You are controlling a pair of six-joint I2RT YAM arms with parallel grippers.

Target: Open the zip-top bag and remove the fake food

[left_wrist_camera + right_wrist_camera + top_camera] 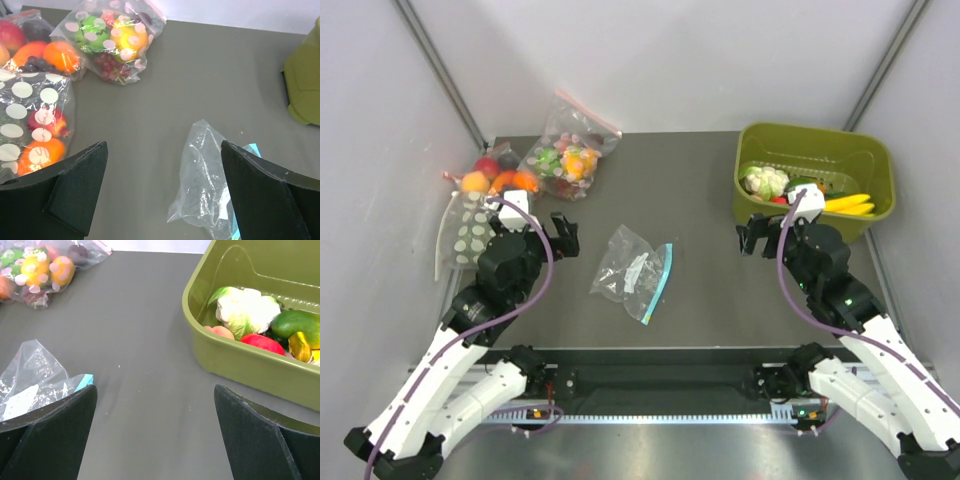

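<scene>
The left gripper (pixel 565 237) hangs over the table (pixel 700 200) with its fingers (pixel 75 195) spread wide and nothing between them; its wrist view cuts both fingers off at the lower edge. Just ahead of it and to the right lies the zip-top bag (pixel 630 268), crumpled, near the middle of the table, touched by neither arm. Its teal strip (pixel 660 282) faces the right side, and in the left wrist view that strip is mostly hidden behind the finger. Whether the mouth is unsealed cannot be told. The right gripper (pixel 752 238) is likewise parted and holds nothing, well apart from the bag. Just beyond it stands the olive bin (pixel 240 365), where the fake food (pixel 262 343), a red, a peach and a green piece, sits beside a cauliflower (pixel 245 310), partly hidden by the bin's near wall. At the back left lie a pink-zip bag (pixel 568 155) and a dotted bag (pixel 470 232), both full.
</scene>
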